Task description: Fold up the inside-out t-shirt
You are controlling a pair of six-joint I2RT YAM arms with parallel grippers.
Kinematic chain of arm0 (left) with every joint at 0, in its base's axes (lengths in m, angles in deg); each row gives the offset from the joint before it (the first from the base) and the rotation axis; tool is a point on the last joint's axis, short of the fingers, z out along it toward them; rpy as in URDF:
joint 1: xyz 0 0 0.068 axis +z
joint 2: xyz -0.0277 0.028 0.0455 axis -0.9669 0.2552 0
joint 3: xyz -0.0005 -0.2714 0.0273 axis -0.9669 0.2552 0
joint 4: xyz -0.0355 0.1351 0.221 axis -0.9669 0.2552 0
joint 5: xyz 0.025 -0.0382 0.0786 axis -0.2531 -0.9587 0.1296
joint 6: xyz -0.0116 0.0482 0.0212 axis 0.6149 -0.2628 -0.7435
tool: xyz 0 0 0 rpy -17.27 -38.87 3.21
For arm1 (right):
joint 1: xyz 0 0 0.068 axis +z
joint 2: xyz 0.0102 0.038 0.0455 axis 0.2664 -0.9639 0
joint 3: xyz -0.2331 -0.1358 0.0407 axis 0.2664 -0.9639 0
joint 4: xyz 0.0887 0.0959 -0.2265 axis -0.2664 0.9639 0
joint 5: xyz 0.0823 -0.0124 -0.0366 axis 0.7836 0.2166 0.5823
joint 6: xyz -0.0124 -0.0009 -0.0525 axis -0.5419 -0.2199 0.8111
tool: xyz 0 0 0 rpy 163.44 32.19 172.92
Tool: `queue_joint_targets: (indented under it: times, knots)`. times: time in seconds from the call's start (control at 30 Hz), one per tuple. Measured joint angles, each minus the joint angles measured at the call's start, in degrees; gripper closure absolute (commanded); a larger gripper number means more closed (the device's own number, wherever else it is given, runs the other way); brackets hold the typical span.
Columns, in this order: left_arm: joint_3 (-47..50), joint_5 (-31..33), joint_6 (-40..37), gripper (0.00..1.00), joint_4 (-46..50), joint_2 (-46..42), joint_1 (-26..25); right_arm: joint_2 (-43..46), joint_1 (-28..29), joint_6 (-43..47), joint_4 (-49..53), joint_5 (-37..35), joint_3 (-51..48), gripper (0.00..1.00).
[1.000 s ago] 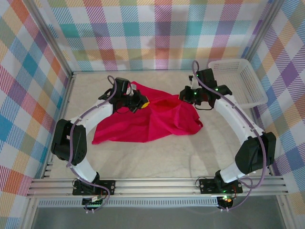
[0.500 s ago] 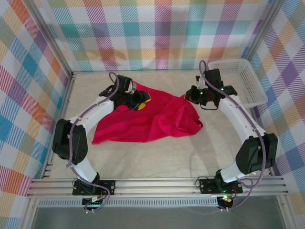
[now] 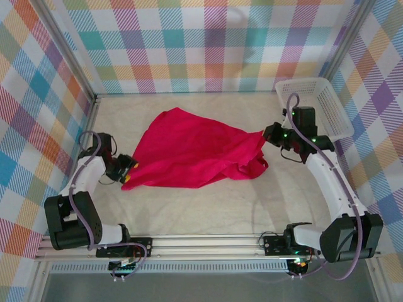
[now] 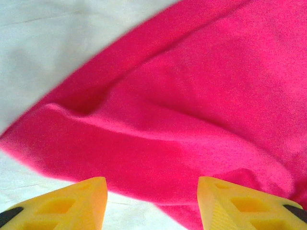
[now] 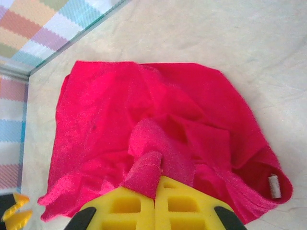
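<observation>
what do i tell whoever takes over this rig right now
Left end effector: open at the near-left edge of the t-shirt, gripping nothing.
Right end effector: shut on a bunched fold at the t-shirt's right side.
T-shirt: lies crumpled in the middle of the table, with its white tag showing at a rolled edge.
Done: no neat fold yet.
Left: spread it flat, then fold it.
</observation>
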Motion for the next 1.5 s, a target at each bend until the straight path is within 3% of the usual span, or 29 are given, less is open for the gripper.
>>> queue_joint_targets:
  times: [0.23, 0.5, 0.57, 0.67, 0.7, 0.93, 1.2, 1.4, 1.43, 1.5]
  knots:
    - [5.8, 2.9, -1.3, 0.45, 1.8, -4.6, 2.3, 0.0, -3.2, -1.1, -0.8, 0.9, -1.7, 1.0]
    - [8.5, 2.8, -0.4, 0.46, -3.7, -1.8, 2.3, -0.3, -3.4, -1.7, -1.4, 2.6, -1.7, 1.0]
    - [8.7, 2.6, 0.2, 0.56, -5.7, -0.5, 2.3, -0.3, -3.4, -1.7, -1.4, 2.8, -1.7, 1.0]
    - [9.1, 2.3, 0.9, 0.94, -8.6, 1.9, 2.3, -0.3, -3.4, -1.7, -1.2, 3.0, -1.5, 1.0]
    - [9.1, 1.9, 1.2, 1.0, -9.4, 2.8, 2.3, -0.3, -3.4, -1.7, -1.1, 3.0, -1.3, 1.0]
    - [7.7, 1.1, 1.6, 1.0, -9.4, 3.8, 2.3, -0.1, -3.4, -1.5, 1.3, 3.0, 3.4, 1.0]
    - [-3.0, 2.8, 1.8, 1.0, -2.5, -9.3, 2.3, 1.1, -3.9, -1.4, 3.3, 3.0, 9.9, 1.0]
    - [-11.4, 3.8, 1.7, 1.0, 3.7, -11.7, 2.3, 1.2, -4.1, -1.2, 5.6, 3.0, 15.0, 1.0]
    - [-12.7, 3.7, 1.7, 0.97, 4.4, -11.7, 2.3, 1.2, -4.1, -1.2, 6.0, 3.0, 16.3, 1.0]
    - [-14.4, 2.8, 1.5, 0.8, 5.0, -11.7, 2.3, 1.3, -4.1, -1.3, 5.9, 3.2, 18.4, 1.0]
